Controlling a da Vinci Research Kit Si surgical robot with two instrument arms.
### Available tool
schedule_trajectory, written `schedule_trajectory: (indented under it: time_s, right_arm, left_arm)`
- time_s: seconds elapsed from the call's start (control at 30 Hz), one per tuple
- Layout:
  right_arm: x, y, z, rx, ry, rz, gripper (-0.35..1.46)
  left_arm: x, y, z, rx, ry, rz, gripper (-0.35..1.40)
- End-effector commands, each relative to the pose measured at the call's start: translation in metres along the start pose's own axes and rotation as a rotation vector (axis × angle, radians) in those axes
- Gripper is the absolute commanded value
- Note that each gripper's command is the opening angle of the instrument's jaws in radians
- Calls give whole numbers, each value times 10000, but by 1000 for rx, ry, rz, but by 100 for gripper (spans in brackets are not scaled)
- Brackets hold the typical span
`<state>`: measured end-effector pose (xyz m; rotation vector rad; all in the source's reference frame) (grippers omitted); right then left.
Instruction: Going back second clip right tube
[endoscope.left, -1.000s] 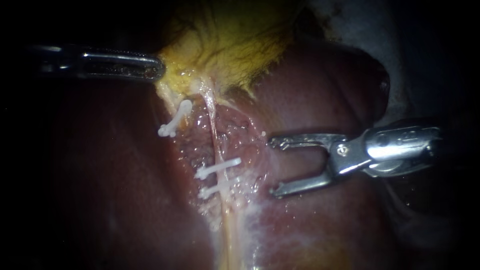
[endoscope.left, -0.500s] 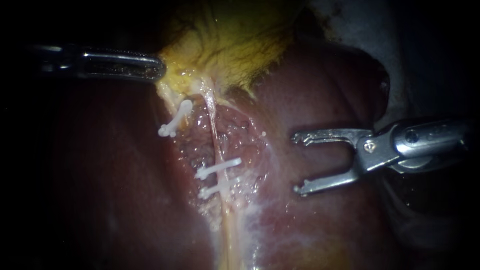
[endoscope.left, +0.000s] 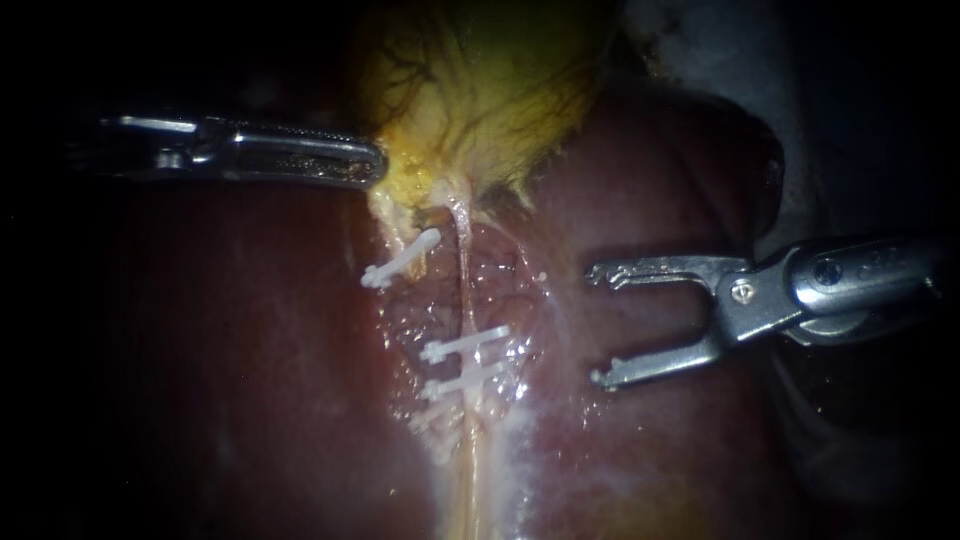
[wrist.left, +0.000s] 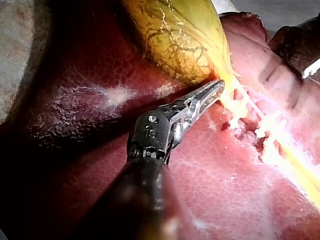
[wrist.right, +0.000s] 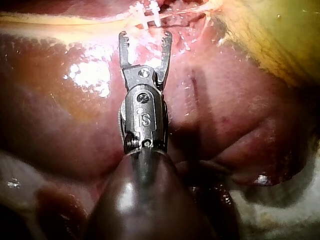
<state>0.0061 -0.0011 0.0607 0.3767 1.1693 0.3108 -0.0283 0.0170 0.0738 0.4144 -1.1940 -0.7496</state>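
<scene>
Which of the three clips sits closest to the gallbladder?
The tilted top clip, alone just under the yellow gallbladder; the other two lie paired lower down.

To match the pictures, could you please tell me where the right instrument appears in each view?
Endoscope view: the right instrument comes in from the right, jaws open, apart from the clips.
Left wrist view: only its pale tip shows, beyond the clips from the left instrument.
Right wrist view: its jaws stand open, pointing at the clips.
Shared landmark: the two close-set clips on the tube.
</scene>
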Motion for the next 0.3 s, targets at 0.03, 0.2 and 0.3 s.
schedule_trajectory:
  time_s: [0.03,0.2,0.3]
  right_arm:
    - [0,0,0,0,0,0,60]
    - [0,0,0,0,0,0,60]
    - [0,0,1,-1,0,1,60]
  left_arm:
    - [0,0,0,0,0,-2,-35]
    - [0,0,0,0,0,-2,-35]
    - [-1,0,-1,0,1,-3,-35]
